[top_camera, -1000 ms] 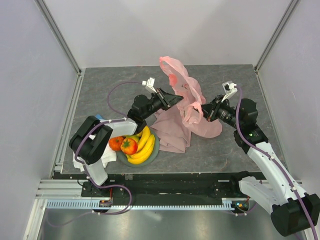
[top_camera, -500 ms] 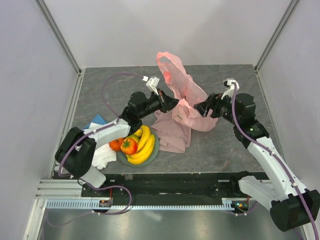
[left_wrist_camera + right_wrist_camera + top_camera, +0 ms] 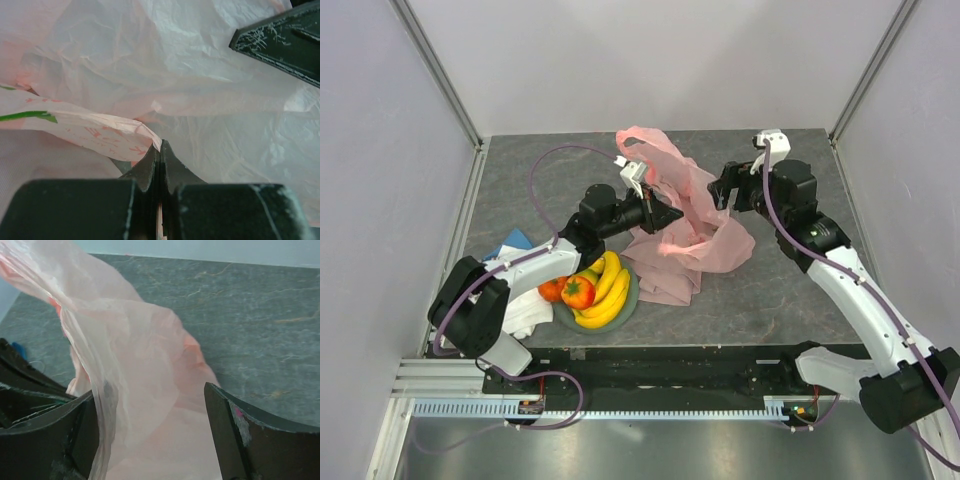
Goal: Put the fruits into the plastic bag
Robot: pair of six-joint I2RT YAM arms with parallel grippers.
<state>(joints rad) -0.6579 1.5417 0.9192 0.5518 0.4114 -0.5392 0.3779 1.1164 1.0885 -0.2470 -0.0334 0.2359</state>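
One fold of the plastic bag [image 3: 708, 236] is pinched by the closed left end effector [image 3: 669, 214], and the bag is held partly raised above the table [image 3: 760, 300]. Its film is straddled by the open right end effector [image 3: 150, 407]. The bananas [image 3: 609, 290] are seen on the plate [image 3: 633, 296] nearby.

Right fingers [image 3: 260, 440] now wide apart around plastic bag [image 3: 710, 235]

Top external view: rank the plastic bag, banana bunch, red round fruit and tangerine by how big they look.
1. plastic bag, clearly largest, though raised toward the camera.
2. banana bunch.
3. red round fruit and tangerine look about alike; the tangerine is partly hidden, so I leave them unranked.
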